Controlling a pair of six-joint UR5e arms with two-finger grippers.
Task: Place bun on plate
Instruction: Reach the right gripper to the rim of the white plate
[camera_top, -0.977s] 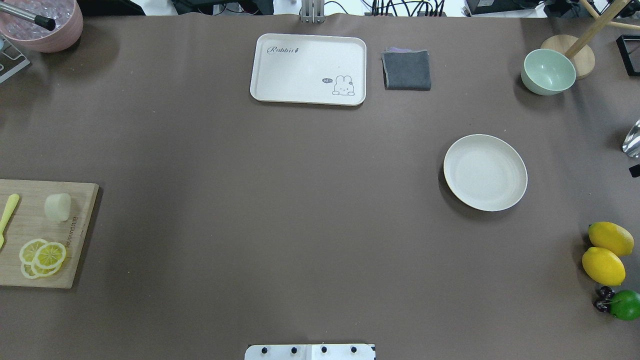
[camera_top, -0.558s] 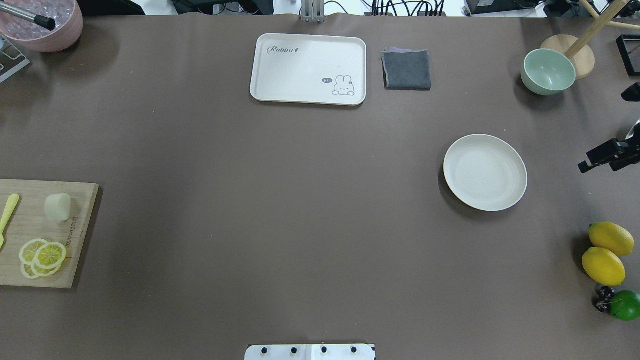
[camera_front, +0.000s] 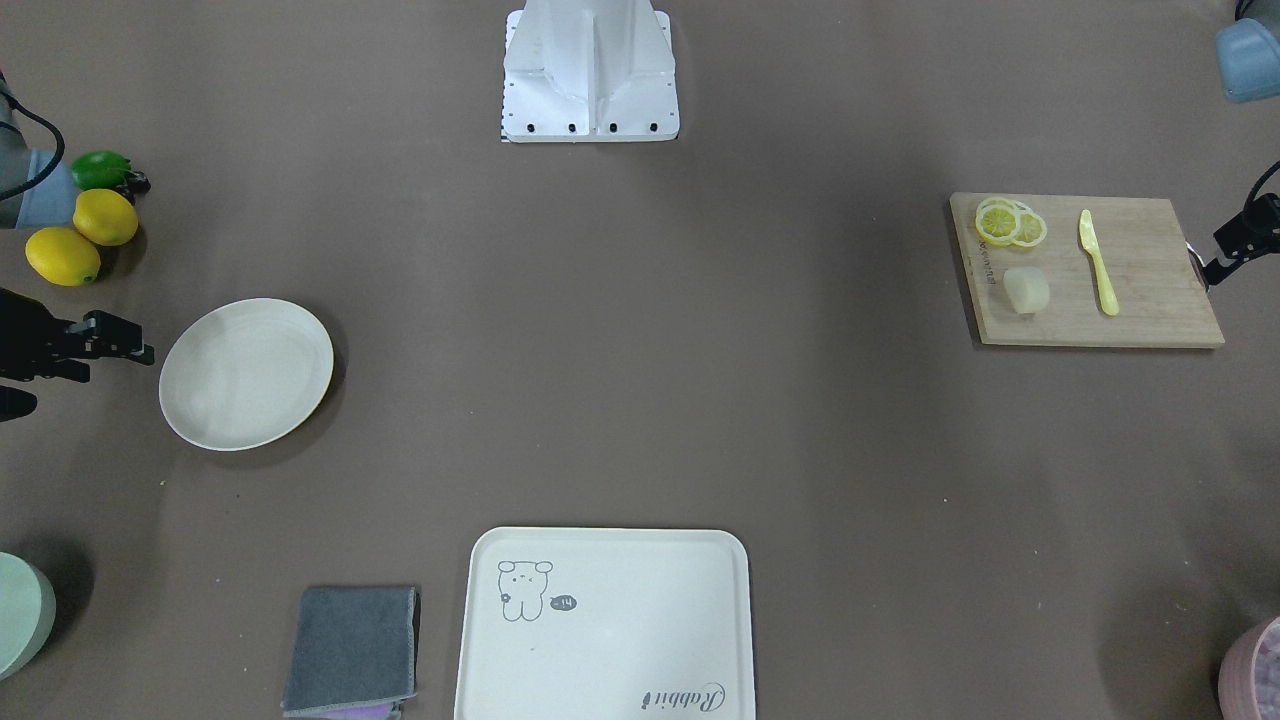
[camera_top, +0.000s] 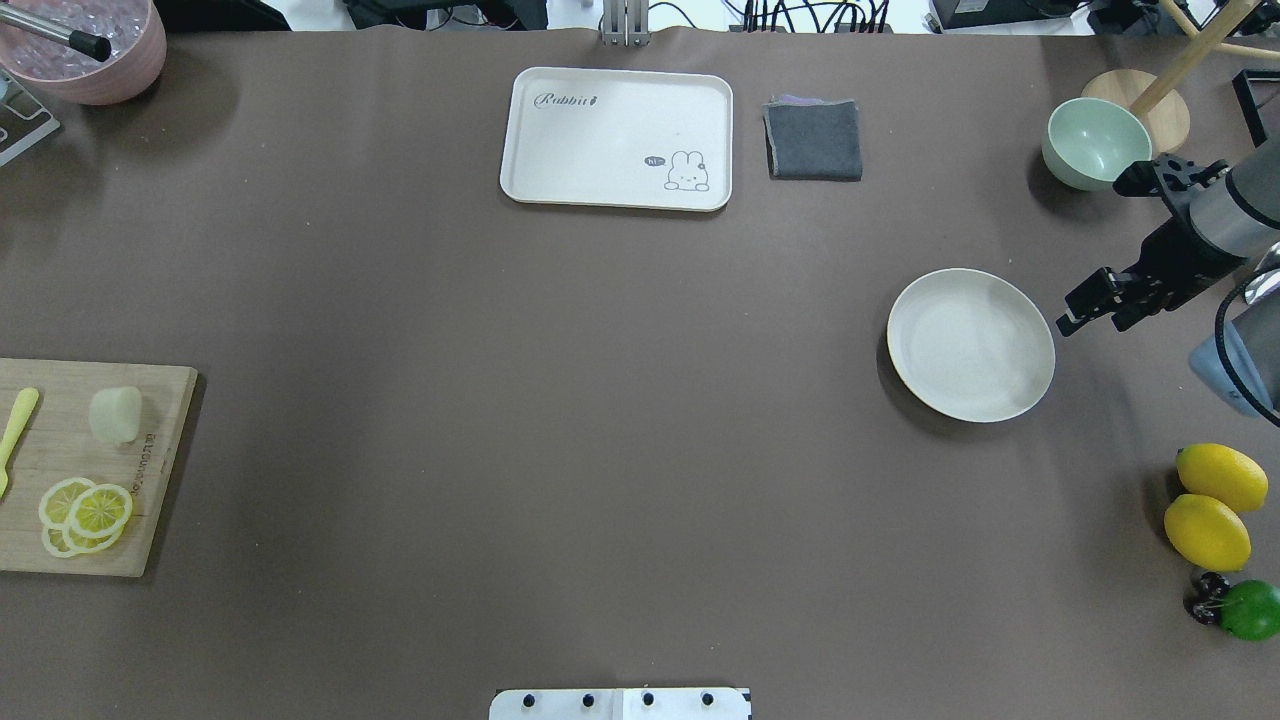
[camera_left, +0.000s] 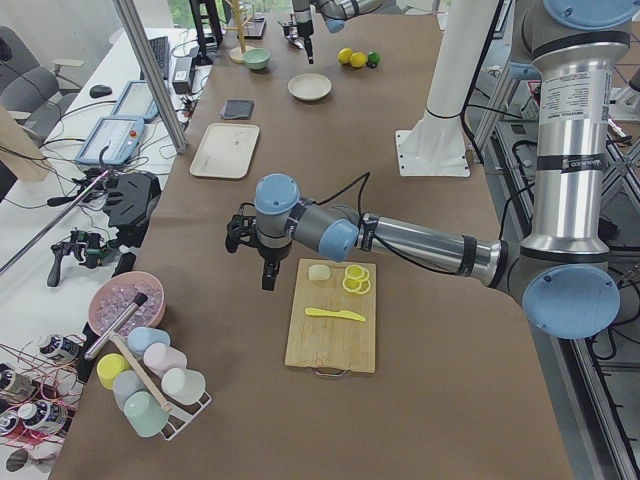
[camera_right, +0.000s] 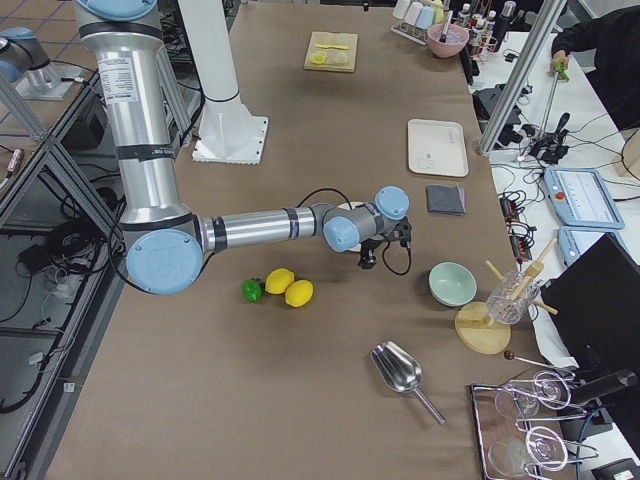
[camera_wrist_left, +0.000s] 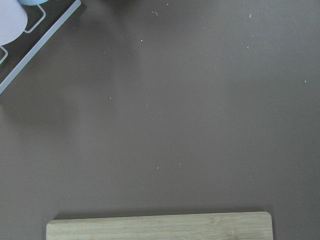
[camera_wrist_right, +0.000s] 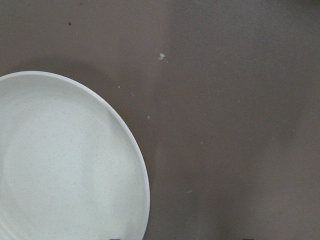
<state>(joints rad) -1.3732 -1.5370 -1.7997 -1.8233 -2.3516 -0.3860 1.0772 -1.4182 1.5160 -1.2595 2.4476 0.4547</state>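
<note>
Nothing is done: the bun (camera_top: 115, 414) is left on the board (camera_top: 60, 470), far left; the plate (camera_top: 970, 345) is empty. The right gripper (camera_top: 1085, 305) is seen parted, empty; the left gripper (camera_front: 1228, 255) is empty too, though whether it is open cannot be judged.

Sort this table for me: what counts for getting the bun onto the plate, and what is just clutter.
Job: bun, lying on the cutting board; plate.
Clutter: lemon slices, yellow knife, rabbit tray, grey cloth, green bowl, lemons, lime.
</note>
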